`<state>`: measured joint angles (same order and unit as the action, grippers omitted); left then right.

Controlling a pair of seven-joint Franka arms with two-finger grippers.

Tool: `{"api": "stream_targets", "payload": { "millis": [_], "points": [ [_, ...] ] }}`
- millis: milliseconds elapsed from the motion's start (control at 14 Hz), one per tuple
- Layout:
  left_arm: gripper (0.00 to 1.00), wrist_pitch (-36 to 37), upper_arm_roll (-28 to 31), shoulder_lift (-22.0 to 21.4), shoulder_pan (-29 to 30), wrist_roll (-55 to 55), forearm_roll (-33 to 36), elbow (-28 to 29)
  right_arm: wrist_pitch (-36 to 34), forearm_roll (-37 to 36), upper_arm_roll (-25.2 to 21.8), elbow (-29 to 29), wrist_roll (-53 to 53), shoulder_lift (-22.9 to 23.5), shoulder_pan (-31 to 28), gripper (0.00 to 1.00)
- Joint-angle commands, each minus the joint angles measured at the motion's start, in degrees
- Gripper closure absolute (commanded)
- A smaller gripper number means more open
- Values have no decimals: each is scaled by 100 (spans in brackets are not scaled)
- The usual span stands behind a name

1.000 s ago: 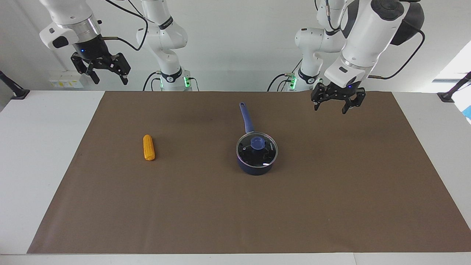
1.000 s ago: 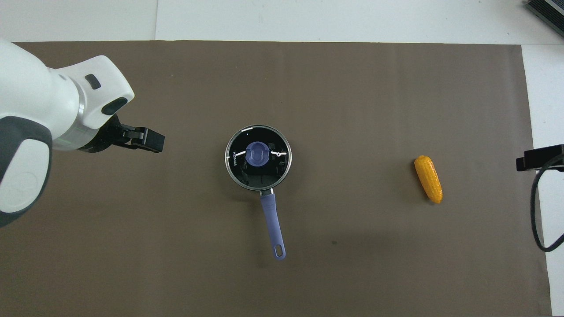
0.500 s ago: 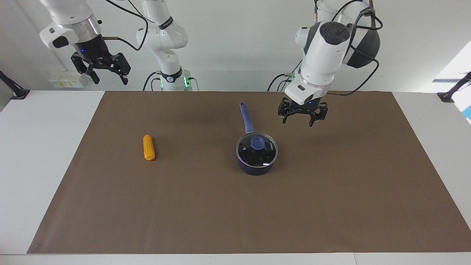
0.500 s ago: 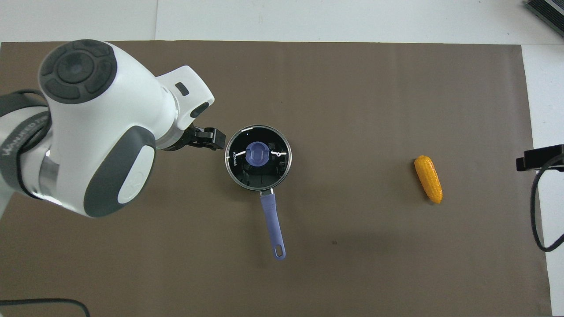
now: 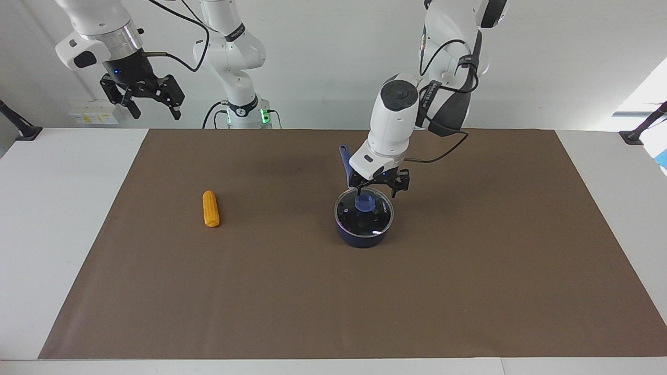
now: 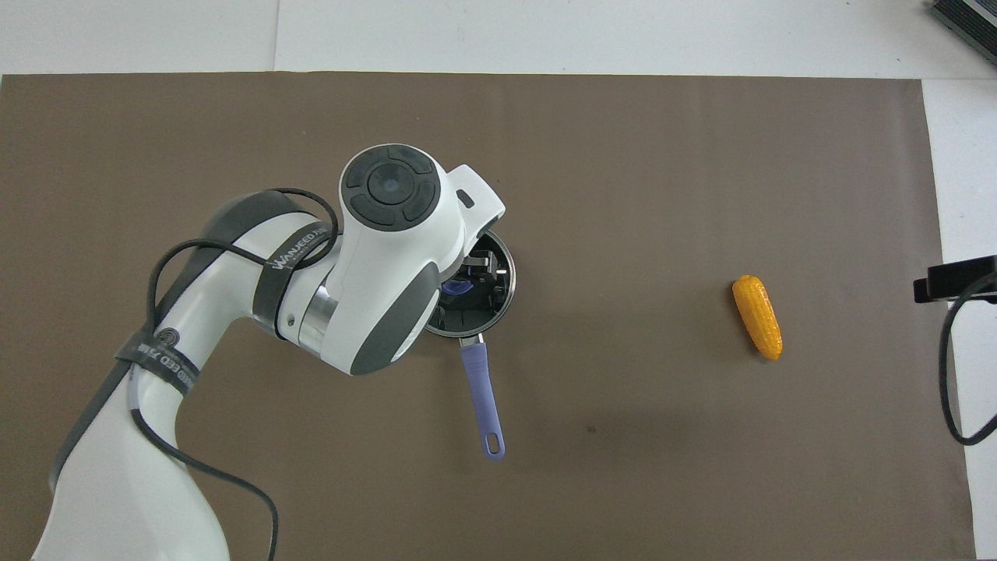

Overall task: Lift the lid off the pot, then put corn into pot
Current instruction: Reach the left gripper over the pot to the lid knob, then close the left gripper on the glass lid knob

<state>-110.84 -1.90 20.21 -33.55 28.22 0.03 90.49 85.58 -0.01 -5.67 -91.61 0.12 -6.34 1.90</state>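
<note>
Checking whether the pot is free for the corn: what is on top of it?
The glass lid sits on the pot, blue knob up. The open left gripper hangs over the knob. The pot's inside looks dark; any contents cannot be told.

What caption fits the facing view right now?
Left gripper open above the lid's blue knob on the pot; corn lies untouched; right gripper waits open.

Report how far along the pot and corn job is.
Done: nothing. The lid sits on the pot. In hand: the left gripper hangs open over the lid's knob, gripping nothing. Left: lift the lid, then move the corn, lying toward the right arm's end. The right gripper waits open.
</note>
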Motion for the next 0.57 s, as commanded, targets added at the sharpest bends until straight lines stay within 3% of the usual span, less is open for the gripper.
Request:
{"api": "stream_targets", "payload": {
  "millis": [0, 500],
  "points": [
    [0, -130, 93, 158, -205, 359, 199, -93, -15, -61, -13, -24, -153, -69, -32, 0],
    [0, -342, 84, 168, -117, 500, 6, -22, -50, -61, -13, -33, -144, -69, -32, 0]
  ]
}}
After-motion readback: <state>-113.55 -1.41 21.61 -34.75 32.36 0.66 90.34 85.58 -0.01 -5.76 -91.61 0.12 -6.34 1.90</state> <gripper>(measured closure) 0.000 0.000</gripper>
